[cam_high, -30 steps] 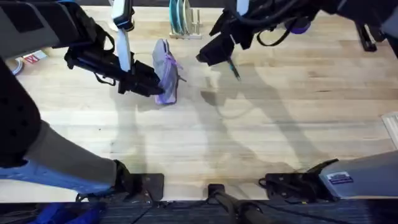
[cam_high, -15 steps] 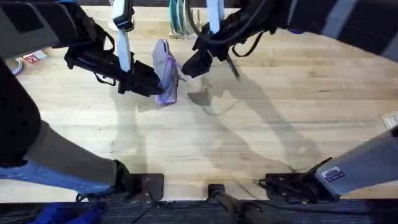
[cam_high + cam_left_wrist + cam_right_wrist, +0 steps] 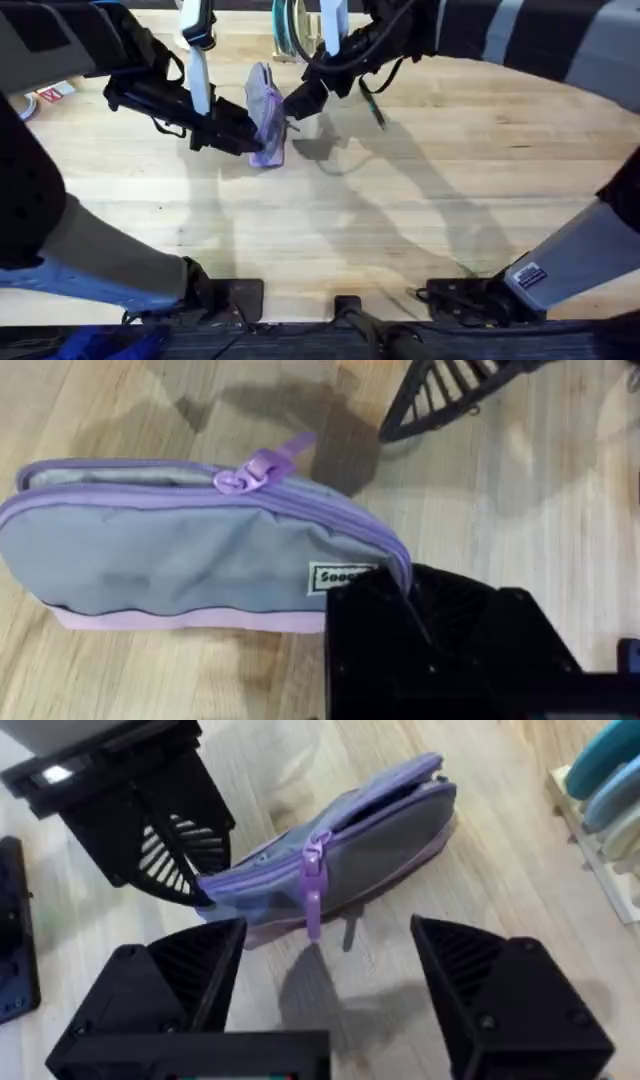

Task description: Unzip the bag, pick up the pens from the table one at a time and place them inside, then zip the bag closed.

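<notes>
The task looks to be at its first step: the bag [image 3: 266,118] stands on edge at the far left-centre of the table [image 3: 420,220], and its zip appears partly run, the slider sitting part-way along the top edge (the wrist views show a gap of grey lining on 1 side of it).

On the left, the left gripper [image 3: 247,137] is clamped on the bag's near end, its black fingers pinching the fabric just beside the small label [image 3: 345,577].

At the middle, the zip pull [image 3: 312,880] hangs free down the bag's side, untouched.

To its right, the right gripper [image 3: 297,100] hovers close to the bag's far half, its fingers spread wide with nothing between them, lined up on the pull.

Farther right, 1 dark pen [image 3: 374,108] lies on the table, not yet picked up.

So my reading is: bag pinned, unzipping not finished, no pen visibly inside, and all the loading and closing left to do.
</notes>
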Controlling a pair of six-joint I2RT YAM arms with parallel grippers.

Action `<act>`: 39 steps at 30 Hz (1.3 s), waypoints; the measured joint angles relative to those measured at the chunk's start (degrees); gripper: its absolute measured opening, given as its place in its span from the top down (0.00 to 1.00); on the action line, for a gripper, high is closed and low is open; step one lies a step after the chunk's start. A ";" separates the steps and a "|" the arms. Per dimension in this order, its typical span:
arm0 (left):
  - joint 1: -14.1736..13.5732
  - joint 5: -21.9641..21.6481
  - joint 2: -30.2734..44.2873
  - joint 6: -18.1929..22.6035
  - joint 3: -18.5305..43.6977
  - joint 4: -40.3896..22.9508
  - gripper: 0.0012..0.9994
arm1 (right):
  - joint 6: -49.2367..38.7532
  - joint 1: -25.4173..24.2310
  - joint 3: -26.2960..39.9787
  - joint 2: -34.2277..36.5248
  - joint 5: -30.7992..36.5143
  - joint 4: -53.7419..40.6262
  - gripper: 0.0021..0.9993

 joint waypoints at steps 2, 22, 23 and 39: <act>0.00 0.00 0.00 0.00 0.00 0.00 0.96 | 0.26 0.36 0.00 0.01 -0.02 0.27 0.00; 0.00 0.00 0.00 -0.17 0.00 0.04 0.96 | 1.57 3.20 0.00 3.01 -0.39 4.73 0.05; 0.00 0.00 0.00 -0.17 0.00 0.04 0.96 | 1.55 3.20 0.00 3.04 -0.39 4.74 0.05; 0.00 0.02 0.00 -0.17 0.00 0.07 0.96 | 2.06 3.50 0.00 3.33 -0.86 5.62 0.68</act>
